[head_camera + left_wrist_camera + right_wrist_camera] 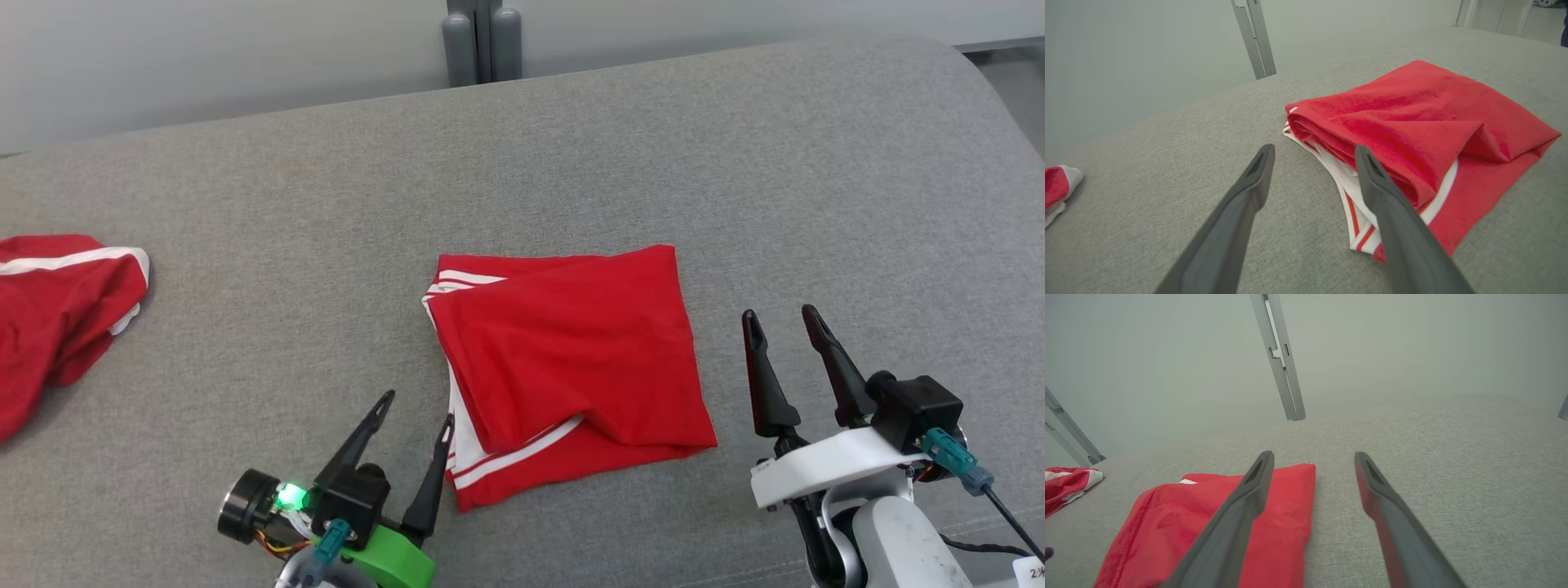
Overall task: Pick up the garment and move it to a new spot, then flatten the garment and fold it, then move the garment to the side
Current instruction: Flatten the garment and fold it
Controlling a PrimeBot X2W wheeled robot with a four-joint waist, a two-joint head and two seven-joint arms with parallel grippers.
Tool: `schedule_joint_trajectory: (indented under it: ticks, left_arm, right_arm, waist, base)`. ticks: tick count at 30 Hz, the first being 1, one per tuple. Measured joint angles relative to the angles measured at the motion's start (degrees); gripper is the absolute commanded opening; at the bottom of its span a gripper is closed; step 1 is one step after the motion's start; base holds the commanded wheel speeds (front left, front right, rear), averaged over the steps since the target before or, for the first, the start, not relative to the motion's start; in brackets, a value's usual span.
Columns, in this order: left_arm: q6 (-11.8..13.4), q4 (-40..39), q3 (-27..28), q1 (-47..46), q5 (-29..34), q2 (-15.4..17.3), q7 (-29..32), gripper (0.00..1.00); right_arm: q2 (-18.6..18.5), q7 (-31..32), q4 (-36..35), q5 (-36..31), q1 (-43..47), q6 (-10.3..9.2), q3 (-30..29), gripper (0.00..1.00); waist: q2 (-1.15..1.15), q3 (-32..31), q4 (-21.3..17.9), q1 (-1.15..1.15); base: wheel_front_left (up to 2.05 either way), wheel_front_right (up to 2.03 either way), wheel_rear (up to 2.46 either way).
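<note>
The garment (571, 359) is red with white stripes and lies folded into a rough square in the middle of the grey surface. My left gripper (416, 408) is open beside its near left corner, nothing between the fingers. In the left wrist view the garment (1412, 126) lies to the right of the left gripper (1314, 151), whose right finger overlaps its striped edge. My right gripper (781, 321) stands open just right of the garment's right edge. The right wrist view has the garment (1216, 522) at lower left, under the left finger of the right gripper (1314, 457).
A second red garment with white trim (57, 310) lies bunched at the far left edge, also seen as a red bundle (1065, 486) in the right wrist view. Grey posts (482, 41) stand behind the grey cushioned surface (735, 163). A pale wall runs along the back.
</note>
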Motion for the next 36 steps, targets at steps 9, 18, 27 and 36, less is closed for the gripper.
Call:
schedule_joint_trajectory:
  ticks: [9,18,27,36]
  left_arm:
    - [-0.1,6.1,-10.0,-1.6,-2.5,2.0,0.0,1.0]
    - [-0.1,10.5,-13.9,-5.9,-4.3,1.8,0.0,1.0]
    - [-0.1,14.2,-16.1,-10.9,-5.8,0.8,0.0,0.54]
    - [-0.1,12.8,-15.0,-11.0,-7.5,2.3,0.0,0.0]
  right_arm:
    - [0.0,0.0,-0.1,0.5,-0.7,0.0,0.1,1.0]
    - [0.0,0.0,-0.1,0.9,-1.7,0.0,0.3,1.0]
    - [0.0,0.0,0.0,0.9,-2.3,0.0,1.3,1.0]
    - [0.0,0.0,0.1,0.9,-2.1,0.0,0.9,1.0]
  waist:
    - [0.0,1.3,-2.4,0.0]
    - [0.0,2.8,-3.5,0.0]
    - [0.0,3.9,-3.7,0.0]
    - [0.0,3.9,-3.5,0.0]
  base:
    - [0.0,0.0,0.0]
    - [0.0,0.0,0.0]
    - [0.0,0.0,0.0]
    - [0.0,0.0,0.0]
